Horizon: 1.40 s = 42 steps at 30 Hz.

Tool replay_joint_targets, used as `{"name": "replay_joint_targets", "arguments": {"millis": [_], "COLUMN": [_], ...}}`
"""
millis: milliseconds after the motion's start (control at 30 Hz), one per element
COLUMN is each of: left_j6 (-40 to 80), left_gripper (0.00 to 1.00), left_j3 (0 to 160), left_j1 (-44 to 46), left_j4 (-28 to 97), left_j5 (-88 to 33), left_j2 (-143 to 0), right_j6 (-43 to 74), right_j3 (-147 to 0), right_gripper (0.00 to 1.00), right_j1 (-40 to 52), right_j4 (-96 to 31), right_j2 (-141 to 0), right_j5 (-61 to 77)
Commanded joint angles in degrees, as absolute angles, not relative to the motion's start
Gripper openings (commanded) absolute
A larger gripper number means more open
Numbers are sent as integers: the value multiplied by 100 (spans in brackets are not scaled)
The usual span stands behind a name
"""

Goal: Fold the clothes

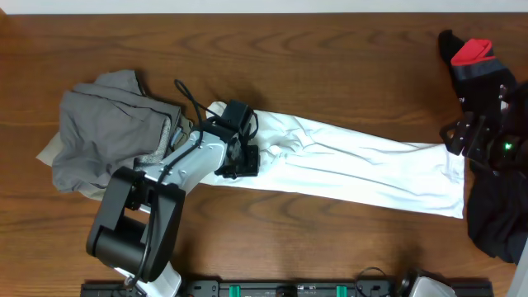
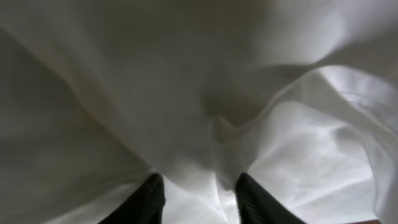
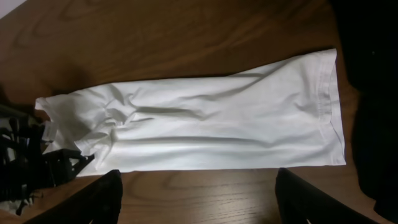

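A white T-shirt point(image 1: 355, 161), folded into a long narrow strip, lies across the middle of the table and is also seen in the right wrist view point(image 3: 205, 124). My left gripper point(image 1: 239, 161) presses down on its left end. Its fingers are closed in on a raised fold of the white cloth point(image 2: 186, 93) that fills the left wrist view, the left gripper point(image 2: 198, 180) standing at the bottom edge. My right gripper point(image 1: 462, 136) hovers past the strip's right end. The right gripper point(image 3: 199, 175) is open, with only bare wood between its fingers.
A grey-khaki heap of clothes point(image 1: 107, 132) lies at the left, touching the left arm. A black-and-red piece point(image 1: 472, 54) sits at the back right. A black garment point(image 1: 495, 214) hangs at the right edge point(image 3: 373, 93).
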<state>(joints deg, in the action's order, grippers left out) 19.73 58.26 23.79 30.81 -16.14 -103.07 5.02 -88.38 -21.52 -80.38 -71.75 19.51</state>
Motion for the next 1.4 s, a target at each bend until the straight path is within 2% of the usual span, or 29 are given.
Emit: {"name": "replay_joint_targets", "arguments": {"millis": [0,167,433,767,900,933,967,1000,1033,1100,1367], "left_j6": [1962,1959,1933,1890,1763,1761,1761,1763,1763,1756,1594], "left_gripper": [31,7,6,6,6,8,14,23,36,47,56], "left_j3": [5824,5828,5846,5861,5861,5861,5861,5861,5861,5861,5861], "left_j1": [2392,2392,2355,1931,1772,1767,1769,1769,1769,1767,1769], "left_j4": [2961,2934,3041,3642,3758,3780,3802,3817,3835,3865,3677], "left_j5": [-1538,-1538,-1511,-290,-270,-268,-263,-246,-244,-193,-187], "left_j2": [-10372,-10324,-9756,-8687,-8648,-8652,-8652,-8652,-8652,-8652,-8652], "right_j6": [552,506,467,419,421,421,421,421,425,425,554], "right_j3": [-8827,-8827,-8827,-8827,-8827,-8827,-8827,-8827,-8827,-8823,-8506], "right_gripper": [77,77,77,77,77,78,78,78,79,80,84], "right_j1": [-2071,-2071,-2071,-2071,-2071,-2071,-2071,-2071,-2071,-2071,-2071], "right_j4": [-8060,-8060,-8060,-8058,-8060,-8062,-8060,-8062,-8062,-8062,-7968], "right_j2": [-7157,-7157,-7157,-7157,-7157,-7157,-7159,-7159,-7159,-7166,-7516], "right_j5": [1949,1946,1929,1920,1806,1774,1750,1719,1680,1597,1184]}}
